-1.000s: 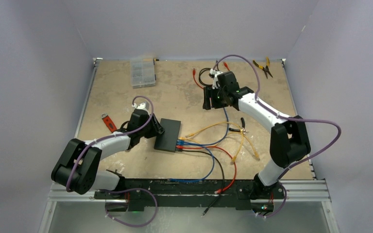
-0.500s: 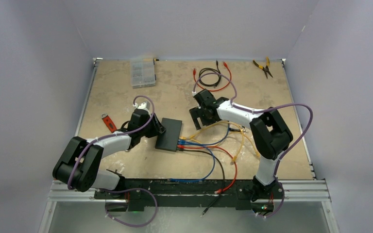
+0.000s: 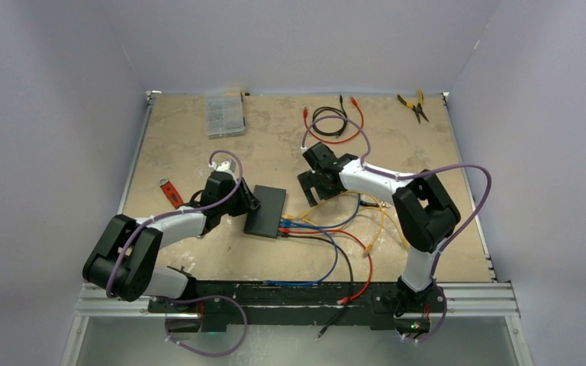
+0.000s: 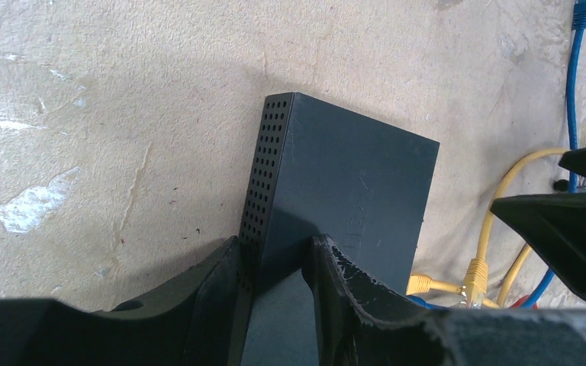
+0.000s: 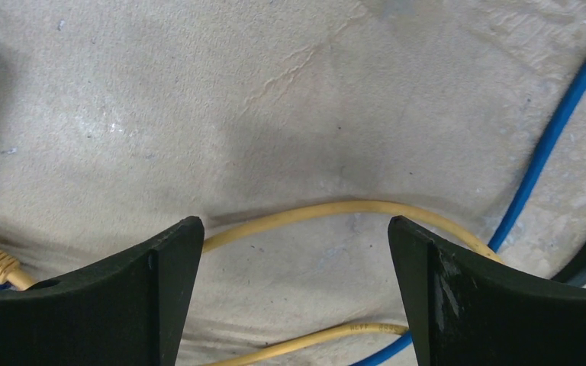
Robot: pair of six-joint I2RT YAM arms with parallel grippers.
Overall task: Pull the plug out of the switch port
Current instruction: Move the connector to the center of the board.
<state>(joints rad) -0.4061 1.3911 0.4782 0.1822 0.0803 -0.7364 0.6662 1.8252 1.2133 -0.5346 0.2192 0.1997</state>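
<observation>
Switch point(image 3: 265, 211): lies on the surface point(image 3: 198, 152), left of centre. In the top view its long axis runs from the far side toward the near edge, leaning slightly left at the near end. The perforated side wall shows in the left wrist view point(image 4: 263, 171). The plugs point(image 3: 284, 226) sit in its right-hand edge, close to the near corner, so that edge faces the right arm. Blue, red, black and yellow leads fan out from there to the right and toward the near edge.

Left hand point(image 3: 247, 202): clenched on the switch from its left side. In its own camera the left hand point(image 4: 278, 255) has the perforated wall between its fingers.

Right hand point(image 3: 313, 187): released, jaws spread wide, grasping nothing. It is to the right of the switch and apart from it. In the wrist view the right hand point(image 5: 294, 229) is over a yellow cable point(image 5: 336, 207) that lies on the surface and crosses the gap between its fingers.
</observation>
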